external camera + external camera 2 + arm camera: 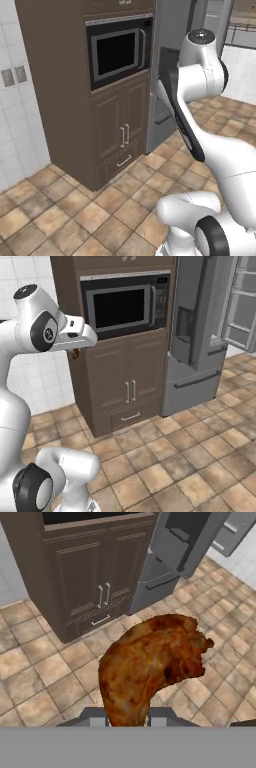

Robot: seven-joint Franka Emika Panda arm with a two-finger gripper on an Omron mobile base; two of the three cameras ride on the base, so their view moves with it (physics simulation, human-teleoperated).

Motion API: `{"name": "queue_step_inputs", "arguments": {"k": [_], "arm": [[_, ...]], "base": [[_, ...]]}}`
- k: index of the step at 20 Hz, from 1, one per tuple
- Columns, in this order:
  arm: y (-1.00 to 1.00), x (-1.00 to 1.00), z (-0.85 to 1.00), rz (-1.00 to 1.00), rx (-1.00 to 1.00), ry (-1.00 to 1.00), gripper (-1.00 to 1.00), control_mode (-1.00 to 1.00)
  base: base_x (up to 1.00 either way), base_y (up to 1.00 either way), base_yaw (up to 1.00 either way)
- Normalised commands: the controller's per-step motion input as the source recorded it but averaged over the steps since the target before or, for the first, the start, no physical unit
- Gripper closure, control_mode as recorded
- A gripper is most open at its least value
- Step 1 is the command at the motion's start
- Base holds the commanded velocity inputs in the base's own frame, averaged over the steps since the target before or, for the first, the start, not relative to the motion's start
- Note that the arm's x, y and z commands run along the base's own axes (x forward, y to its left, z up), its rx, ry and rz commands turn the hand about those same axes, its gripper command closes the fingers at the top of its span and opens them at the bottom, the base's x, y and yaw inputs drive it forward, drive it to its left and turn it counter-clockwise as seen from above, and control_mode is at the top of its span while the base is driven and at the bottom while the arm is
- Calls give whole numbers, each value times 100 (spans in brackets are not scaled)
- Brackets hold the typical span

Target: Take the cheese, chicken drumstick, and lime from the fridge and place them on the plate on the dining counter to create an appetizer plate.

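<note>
In the hand view the chicken drumstick (150, 662), a reddish-brown glazed lump, rises large from between my fingertips. My gripper (128, 721) is shut on its lower end. In the right base view the same drumstick (75, 353) shows as a small brown spot under my white hand, held high in front of the cabinet tower. The grey fridge (195, 331) stands to the right of that tower with one door (241, 306) swung open, and its pale door bins are visible. It also appears as the fridge (170, 55) behind my arm and as the fridge (175, 552) at the upper right.
A dark brown cabinet tower (125, 381) holds a black built-in microwave (125, 306) just left of the fridge. A white tiled wall (15, 100) lies to the left. The brown tiled floor (190, 466) stretches open in front of both.
</note>
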Motion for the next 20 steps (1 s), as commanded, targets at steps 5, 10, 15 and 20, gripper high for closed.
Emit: {"name": "queue_step_inputs", "arguments": {"k": [5,10,15,20], "arm": [[0,0,0,0,0,0,100,100],[0,0,0,0,0,0,100,100],[0,0,0,0,0,0,100,100],[0,0,0,0,0,0,100,100]], "base": [[-79,73,-43],[-98,66,-41],[-99,32,-41],[-60,-6,-37]]}}
